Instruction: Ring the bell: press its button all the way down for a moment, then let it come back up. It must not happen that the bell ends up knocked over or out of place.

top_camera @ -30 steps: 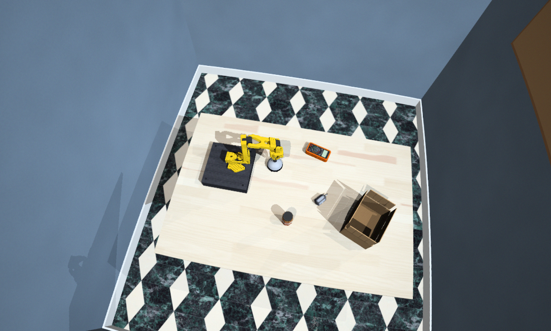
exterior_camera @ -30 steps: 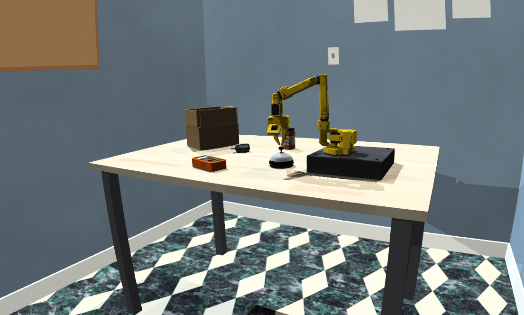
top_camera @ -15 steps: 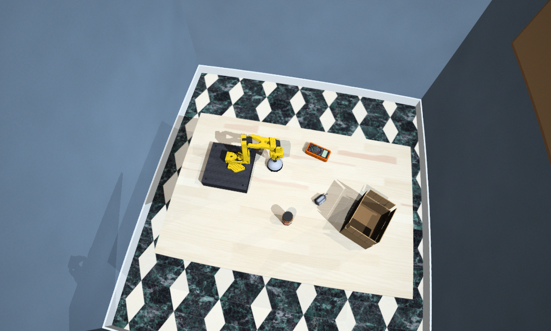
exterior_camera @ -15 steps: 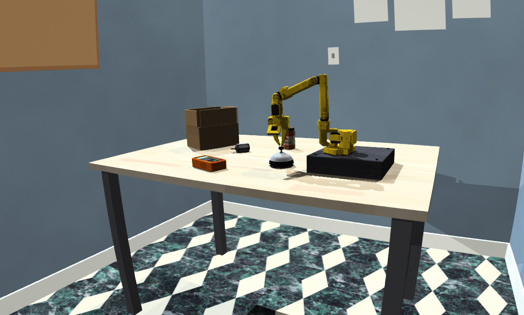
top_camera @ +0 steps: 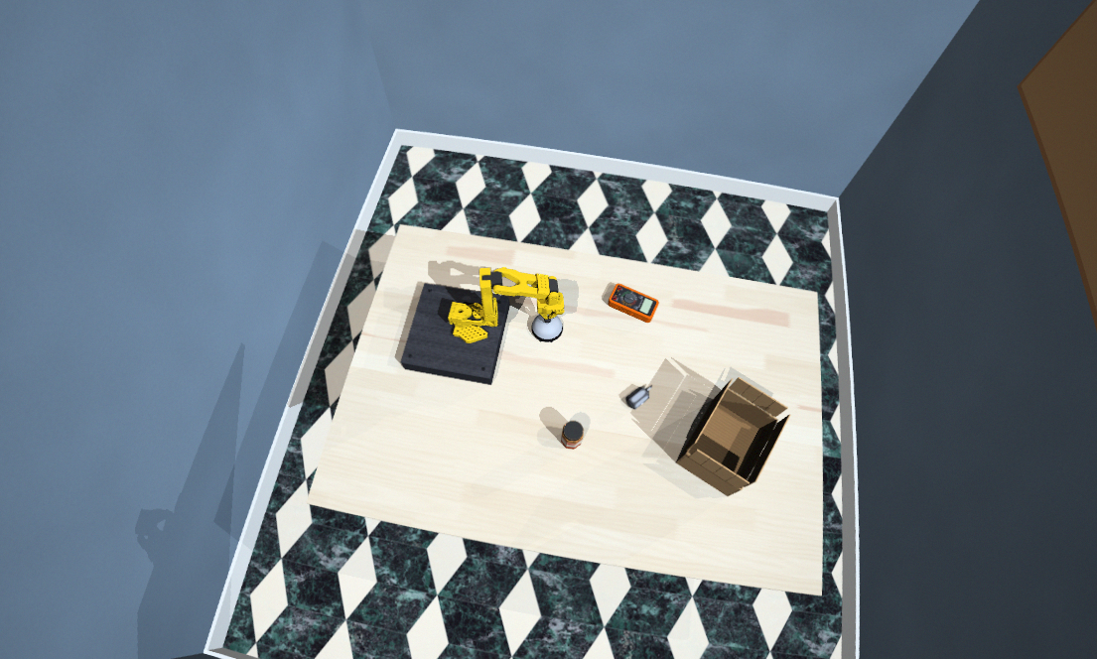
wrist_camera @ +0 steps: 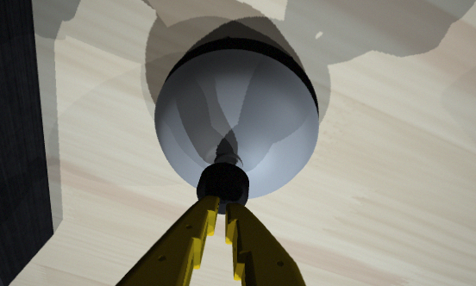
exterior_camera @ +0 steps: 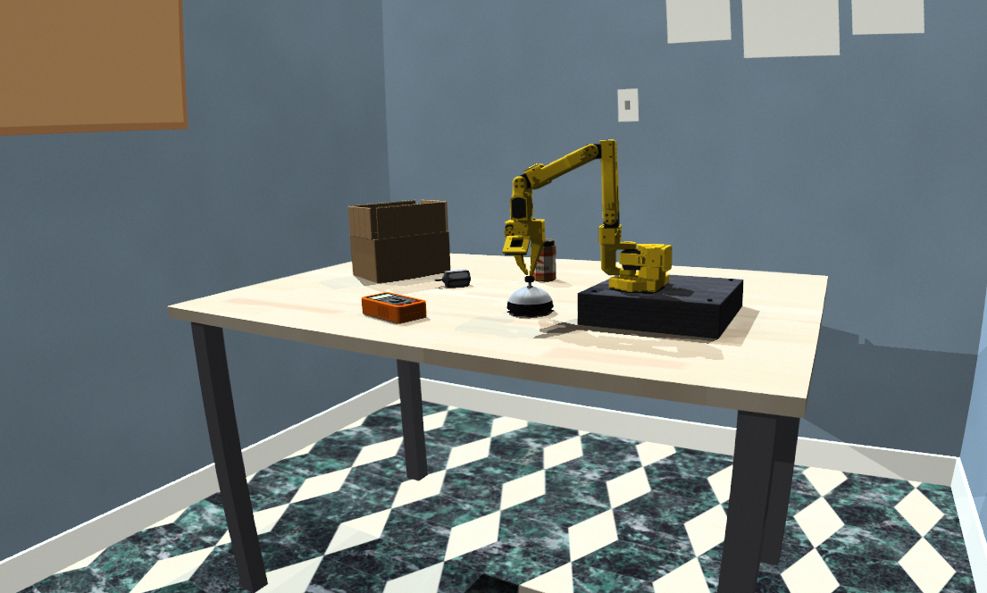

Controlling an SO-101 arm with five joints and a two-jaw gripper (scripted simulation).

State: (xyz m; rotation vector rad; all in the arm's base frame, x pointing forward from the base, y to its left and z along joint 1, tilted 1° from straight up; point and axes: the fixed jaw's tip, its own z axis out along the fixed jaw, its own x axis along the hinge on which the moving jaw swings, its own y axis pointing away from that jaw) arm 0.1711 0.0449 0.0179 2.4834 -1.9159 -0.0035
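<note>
The bell (wrist_camera: 237, 125) is a silver dome on a black base with a black button (wrist_camera: 222, 184) on top. It stands upright on the wooden table beside the arm's black base plate, and shows in the exterior and top views too (exterior_camera: 530, 299) (top_camera: 547, 327). My yellow gripper (wrist_camera: 218, 215) is shut and empty, pointing straight down. Its fingertips sit right at the button's top (exterior_camera: 530, 279); in the wrist view they touch its near edge. I cannot tell whether the button is pressed in.
The black base plate (exterior_camera: 659, 303) lies close to the right of the bell. An orange multimeter (exterior_camera: 393, 305) lies to its left. A cardboard box (exterior_camera: 399, 239), a small grey device (exterior_camera: 455, 278) and a can (exterior_camera: 545, 260) stand farther back.
</note>
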